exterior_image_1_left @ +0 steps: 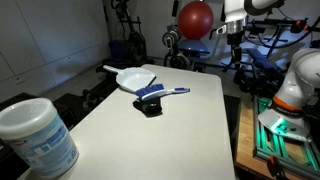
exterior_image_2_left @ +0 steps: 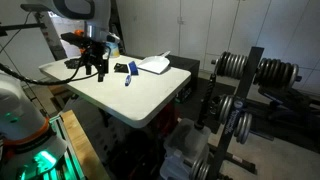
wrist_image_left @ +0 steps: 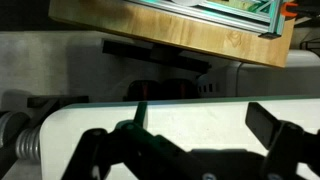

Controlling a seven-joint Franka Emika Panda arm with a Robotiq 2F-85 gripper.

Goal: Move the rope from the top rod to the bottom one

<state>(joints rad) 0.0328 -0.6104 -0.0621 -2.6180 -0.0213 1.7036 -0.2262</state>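
Gripper (exterior_image_2_left: 96,68): hanging upper left above the table (exterior_image_2_left: 130,100) edge, fingers spread and empty, probably readying a grasp.
Rope: showing in no view; rods neither.
Bowl (exterior_image_1_left: 130,78): none on the table.

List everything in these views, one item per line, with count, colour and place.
table: one, white, centre of the scene
dustpan: one, white, with a handle, far part of the table
brush: one, blue and white, beside the dustpan, lying across the cloth
cloth: one, black, under the brush
tub: one, white with a blue label, on a table corner
ball: one, red, behind the table
weight rack: one, black with grey weights, on the floor beside the table
rope, rods: none in view
arm: one, white, at the table's edge
gripper: one, black, open, above the table edge
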